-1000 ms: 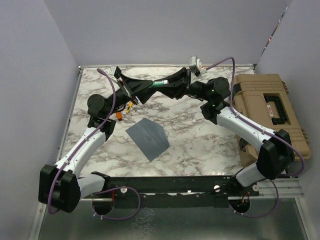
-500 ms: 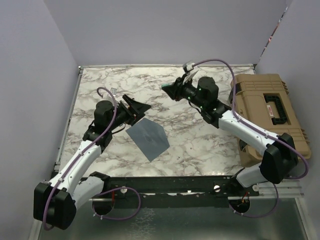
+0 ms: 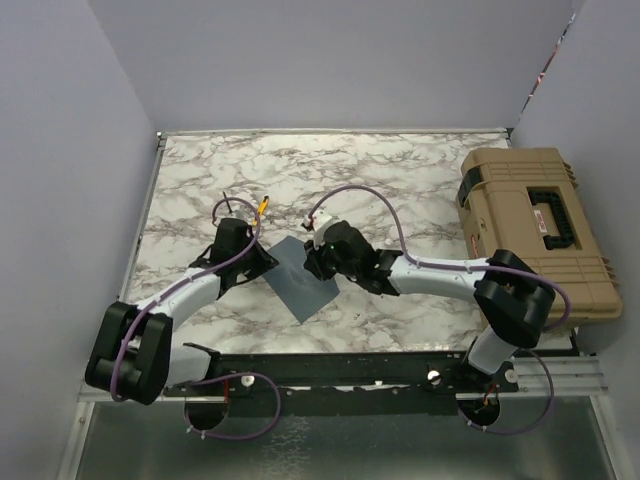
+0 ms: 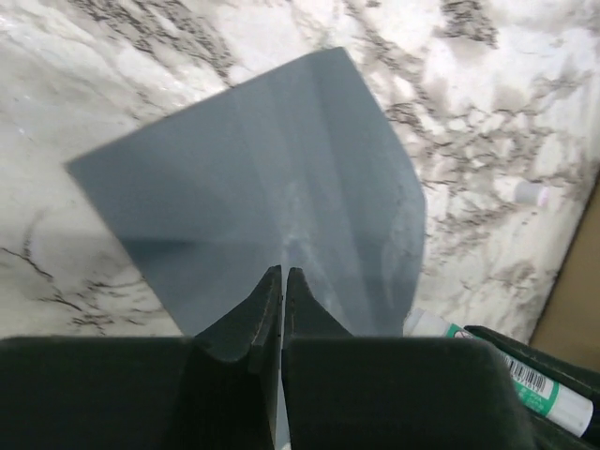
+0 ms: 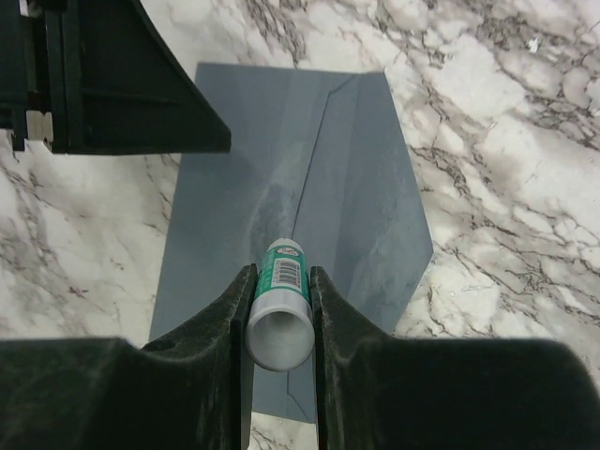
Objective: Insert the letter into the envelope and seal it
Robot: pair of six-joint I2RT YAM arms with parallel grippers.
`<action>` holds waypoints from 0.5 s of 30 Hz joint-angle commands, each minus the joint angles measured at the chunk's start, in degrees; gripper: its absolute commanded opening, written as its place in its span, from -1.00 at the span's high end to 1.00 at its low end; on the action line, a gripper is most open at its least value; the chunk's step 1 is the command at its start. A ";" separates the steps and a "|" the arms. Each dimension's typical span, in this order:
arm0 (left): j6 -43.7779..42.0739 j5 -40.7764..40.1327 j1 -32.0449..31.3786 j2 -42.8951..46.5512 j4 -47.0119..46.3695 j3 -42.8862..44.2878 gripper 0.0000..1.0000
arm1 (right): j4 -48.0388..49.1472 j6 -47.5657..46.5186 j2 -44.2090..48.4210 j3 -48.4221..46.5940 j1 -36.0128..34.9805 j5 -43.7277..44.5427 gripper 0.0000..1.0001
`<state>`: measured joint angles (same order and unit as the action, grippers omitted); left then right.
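The left gripper [image 4: 283, 274], fingers pressed together, hides the grey-blue envelope [image 4: 262, 178]'s 6 o'clock edge from its wrist camera, while the right gripper [image 5: 281, 270] pinches a glue stick [image 5: 279, 319], far tip seen in the left wrist view.

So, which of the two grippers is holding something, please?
The right gripper: it clamps a green-labelled tube; the left gripper is shut and empty.

1. Top: fixed, high behind the desk's [image 3: 400, 180] near edge, looks down on the whole desk.
2. Left wrist: close, low, facing across envelope [image 4: 262, 187].
3. Right wrist: close, above envelope, from opposite side.
4. Shared: envelope, all three.
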<state>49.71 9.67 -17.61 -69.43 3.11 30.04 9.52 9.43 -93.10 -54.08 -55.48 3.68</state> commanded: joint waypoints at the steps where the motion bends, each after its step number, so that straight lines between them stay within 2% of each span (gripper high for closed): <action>1: -5.04 0.09 1.84 -6.49 -2.92 0.69 1.00 | -2.40 -2.13 -4.32 -3.57 -1.87 3.60 0.99; 10: -4.41 5.58 3.99 -14.33 -12.36 -1.52 1.00 | -0.13 -7.21 -11.45 -6.97 -3.30 2.95 0.99; 15: -2.99 5.61 4.50 -16.36 -12.79 -3.24 1.00 | 0.50 -8.65 -14.26 -8.72 -3.86 3.95 0.99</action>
<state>46.50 14.76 -13.69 -83.64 -8.80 29.26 8.43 3.40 -104.95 -60.55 -58.54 5.39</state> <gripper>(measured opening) 0.002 0.248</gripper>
